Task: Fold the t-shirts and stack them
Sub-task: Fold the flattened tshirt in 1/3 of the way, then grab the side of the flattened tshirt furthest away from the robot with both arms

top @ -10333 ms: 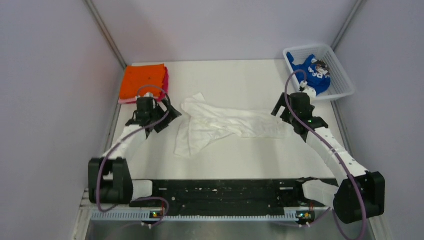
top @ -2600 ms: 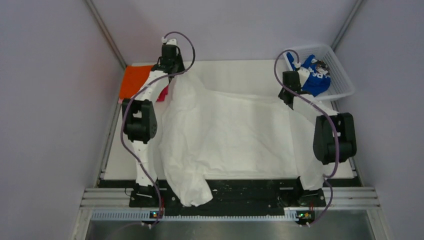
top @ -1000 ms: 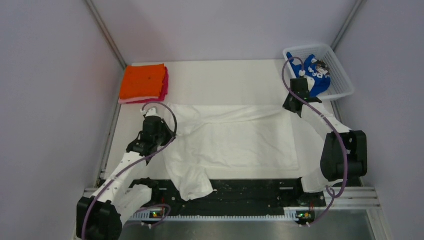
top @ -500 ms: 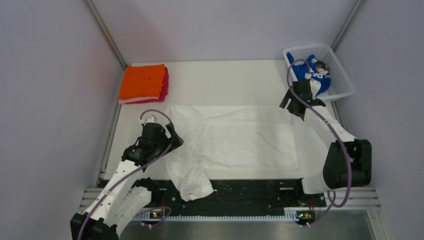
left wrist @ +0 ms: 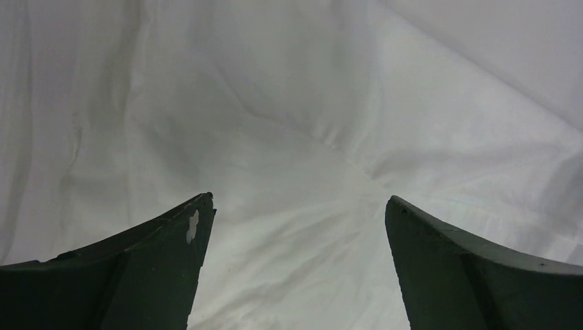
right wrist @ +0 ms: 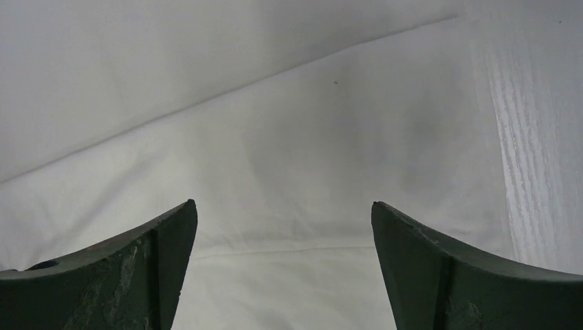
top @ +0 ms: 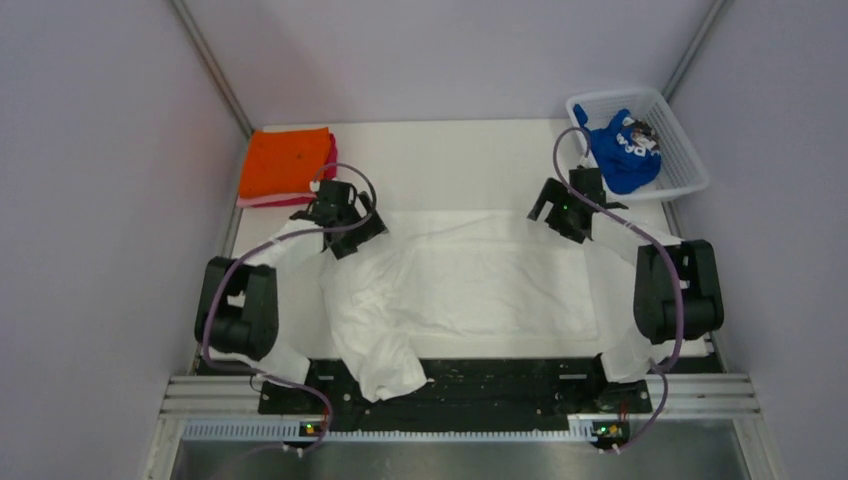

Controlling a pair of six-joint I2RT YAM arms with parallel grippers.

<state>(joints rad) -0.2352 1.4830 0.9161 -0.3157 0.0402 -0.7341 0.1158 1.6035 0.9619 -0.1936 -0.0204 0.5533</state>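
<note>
While left fingers [left wrist: 137,275] and right fingers [right wrist: 103,275] gape, white t-shirt [top: 470,280] spread beneath both

A spread t-shirt [top: 470,285] overhangs the near edge. Stacked folded t-shirts [top: 285,165] fill the far-left corner. The far-right corner has a basket [top: 692,172] holding a bunched t-shirt [top: 622,160].

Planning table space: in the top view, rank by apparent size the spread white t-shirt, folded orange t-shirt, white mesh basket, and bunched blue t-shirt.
1. spread white t-shirt
2. white mesh basket, clearly bigger than the next
3. folded orange t-shirt
4. bunched blue t-shirt
</note>
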